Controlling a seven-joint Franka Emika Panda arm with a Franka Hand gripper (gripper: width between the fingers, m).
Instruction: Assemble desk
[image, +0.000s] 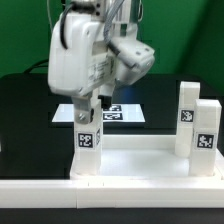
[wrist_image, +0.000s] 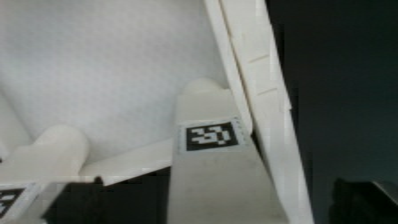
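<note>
The gripper (image: 93, 104) points straight down, with its open fingers on either side of the top of an upright white leg (image: 88, 140). The exterior view is too soft at the fingertips to tell how far the jaws stand apart. Nothing appears to be lifted between them, and the wrist view shows no finger against the leg. The leg's base sits on the desk top (image: 135, 165) and its tag faces the camera, so I judge it to be bearing its own weight, not hanging from the arm. It stands towards the exterior view's left end of the top. In the wrist view the same leg (wrist_image: 214, 140) rises close beside the raised rim (wrist_image: 251, 70), which suggests a corner seat, where a leg would be fixed. The desk top lies across the front of the black table (image: 25, 110) with its hollow side up, most likely so that legs can be set in from above. Two more legs (image: 187, 115) stand upright and close together at the exterior view's right end of it. Whether they are fastened or only parked there cannot be told. The wrist view also catches another pale leg (wrist_image: 54, 155) lower in the hollow. Behind the arm, the marker board (image: 125, 112) lies flat on the table, well clear of the work. With the gripper held directly over the leg's axis, the step in hand looks like seating or tightening this leg. How firmly it is seated the pictures do not show.
</note>
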